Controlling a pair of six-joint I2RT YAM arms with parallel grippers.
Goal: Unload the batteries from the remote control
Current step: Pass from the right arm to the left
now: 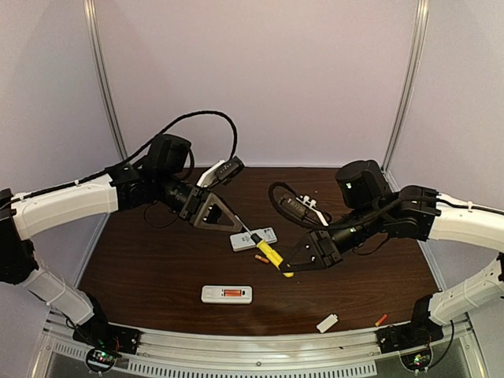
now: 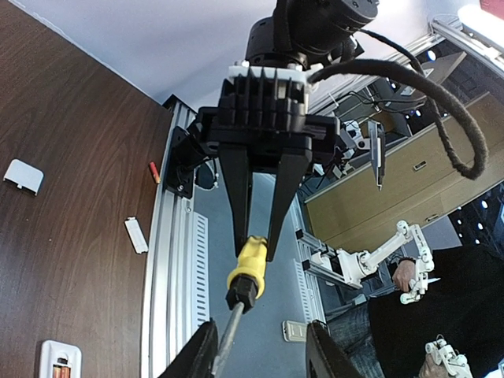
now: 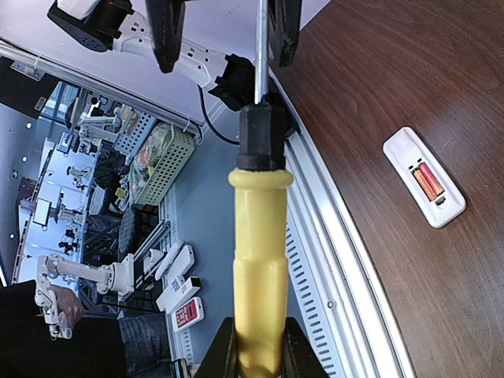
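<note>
A white remote control (image 1: 227, 294) lies face down near the front of the table with its bay uncovered and orange-red batteries (image 1: 232, 294) inside. The wrist views show that remote (image 3: 424, 177) (image 2: 59, 364) with the batteries (image 3: 429, 181) too. My right gripper (image 1: 303, 264) (image 3: 258, 358) is shut on the handle of a yellow-handled screwdriver (image 1: 270, 253) (image 3: 258, 260) held in the air. My left gripper (image 1: 232, 224) (image 2: 260, 354) stands open around the screwdriver's metal shaft (image 2: 224, 342), which runs close to one finger (image 2: 201, 354).
A second white remote (image 1: 253, 239) lies mid-table with a loose battery (image 1: 260, 258) beside it. Another loose battery (image 1: 381, 320) and a small white cover (image 1: 327, 323) lie at the front right.
</note>
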